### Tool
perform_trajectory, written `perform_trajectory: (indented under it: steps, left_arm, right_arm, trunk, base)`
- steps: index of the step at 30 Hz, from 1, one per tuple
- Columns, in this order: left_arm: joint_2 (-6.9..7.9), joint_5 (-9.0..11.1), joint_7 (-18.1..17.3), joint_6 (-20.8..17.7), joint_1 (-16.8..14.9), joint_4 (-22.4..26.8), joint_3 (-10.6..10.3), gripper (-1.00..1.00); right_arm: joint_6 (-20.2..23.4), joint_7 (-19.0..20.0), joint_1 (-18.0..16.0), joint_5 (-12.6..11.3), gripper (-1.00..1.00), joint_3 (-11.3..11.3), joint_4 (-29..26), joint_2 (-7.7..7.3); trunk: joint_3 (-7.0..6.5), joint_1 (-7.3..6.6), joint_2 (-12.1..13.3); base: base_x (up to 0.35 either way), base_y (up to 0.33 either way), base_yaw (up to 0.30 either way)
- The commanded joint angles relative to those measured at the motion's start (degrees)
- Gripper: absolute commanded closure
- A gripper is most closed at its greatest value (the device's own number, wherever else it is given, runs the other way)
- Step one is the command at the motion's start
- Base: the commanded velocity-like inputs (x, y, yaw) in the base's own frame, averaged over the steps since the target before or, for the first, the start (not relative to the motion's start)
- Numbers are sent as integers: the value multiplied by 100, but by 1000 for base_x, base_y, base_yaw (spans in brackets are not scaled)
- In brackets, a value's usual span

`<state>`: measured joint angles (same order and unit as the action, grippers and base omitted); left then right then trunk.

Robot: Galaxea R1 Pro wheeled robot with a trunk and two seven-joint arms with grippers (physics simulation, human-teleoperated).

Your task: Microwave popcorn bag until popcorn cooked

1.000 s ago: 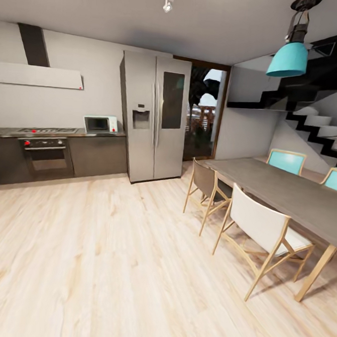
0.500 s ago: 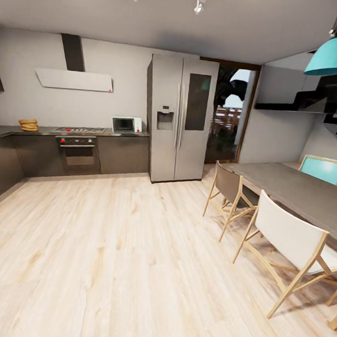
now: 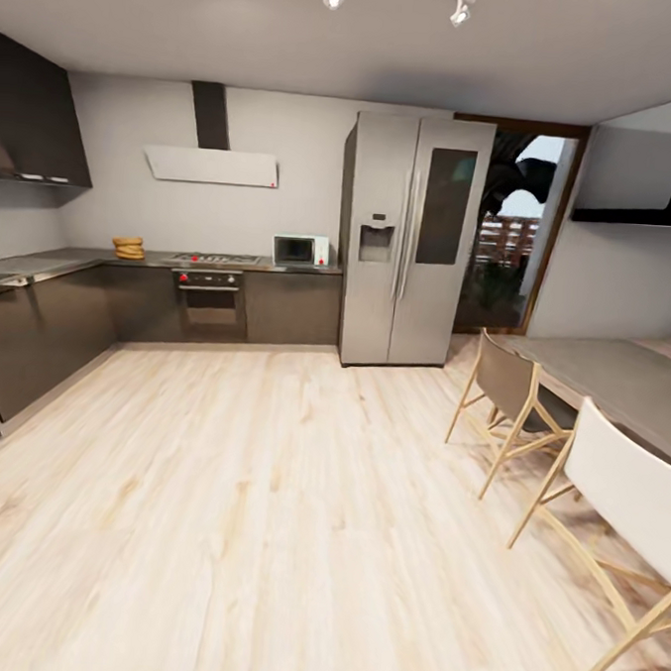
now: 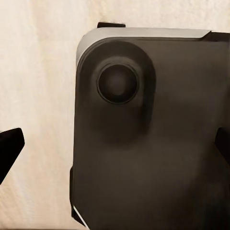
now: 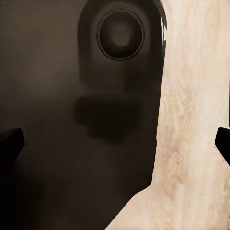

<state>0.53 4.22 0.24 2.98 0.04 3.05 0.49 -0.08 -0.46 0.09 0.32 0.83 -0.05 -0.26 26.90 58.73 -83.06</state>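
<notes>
Mint microwave (image 3: 301, 250) sits on far desk (image 3: 260, 264) beside fridge (image 3: 411, 236); tan bag (image 3: 128, 247) further along, past hob (image 3: 214, 259), too small for detail. Robot well apart, so nothing held. Left pincer (image 4: 115, 148) and right pincer (image 5: 115, 139) spread wide, released, over robot's dark base (image 4: 158, 143). Popcorn not discernible.
</notes>
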Motion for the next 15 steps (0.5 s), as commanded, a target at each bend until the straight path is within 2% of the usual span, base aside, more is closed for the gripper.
perform_trajectory:
  steps: [1,15]
  left_arm:
    - [-1,44,3,10,2,3,2,-100]
    - [-35,76,4,10,4,-5,12,-100]
  right_arm:
    - [-1,-3,0,-1,-100,6,1,0]
    - [-1,-6,0,-5,-100,5,-2,0]
  trunk:
    - [3,0,-2]
    - [3,0,-2]
  base:
    - [0,0,300]
    - [0,0,300]
